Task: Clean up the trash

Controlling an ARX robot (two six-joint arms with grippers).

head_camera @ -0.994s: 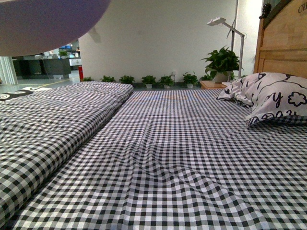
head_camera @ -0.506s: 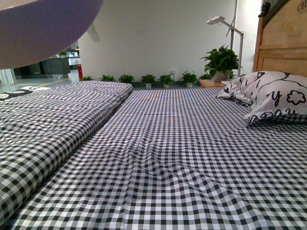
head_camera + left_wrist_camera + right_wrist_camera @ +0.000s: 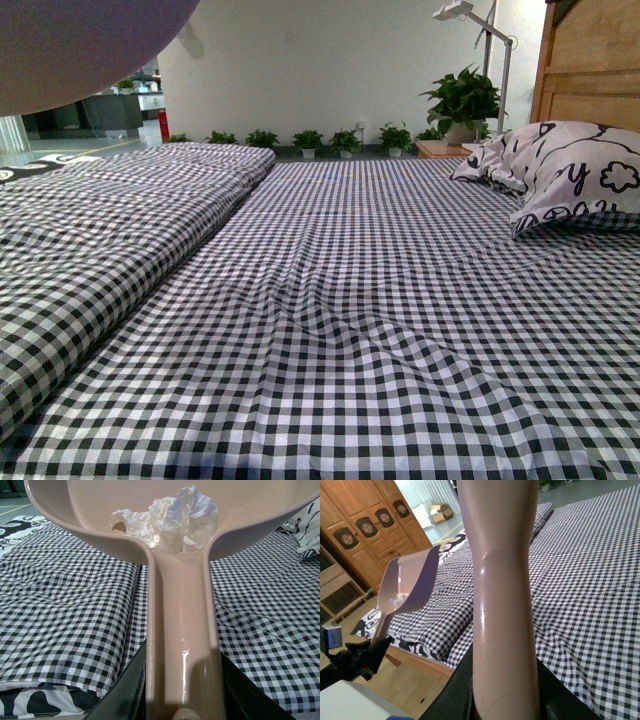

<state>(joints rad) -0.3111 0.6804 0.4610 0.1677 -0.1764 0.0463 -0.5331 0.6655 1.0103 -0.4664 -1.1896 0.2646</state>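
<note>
White crumpled trash [image 3: 167,517] is cradled in the dustpan [image 3: 90,510], directly beyond the left gripper [image 3: 182,700] clamped on its handle [image 3: 182,630].

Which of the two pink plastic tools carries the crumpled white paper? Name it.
The pale pink-beige plastic dustpan on the left arm: the crumpled white paper wad lies in it. The right arm's pink plastic handle shows none.

A black-and-white gingham sheet [image 3: 380,330] is seen on the bed. A white pillow [image 3: 570,190] is patterned with black doodles. A pale pink-beige dustpan [image 3: 182,645] is shown holding a white paper wad [image 3: 170,517]. Brown wooden wardrobes [image 3: 365,530] are visible.
</note>
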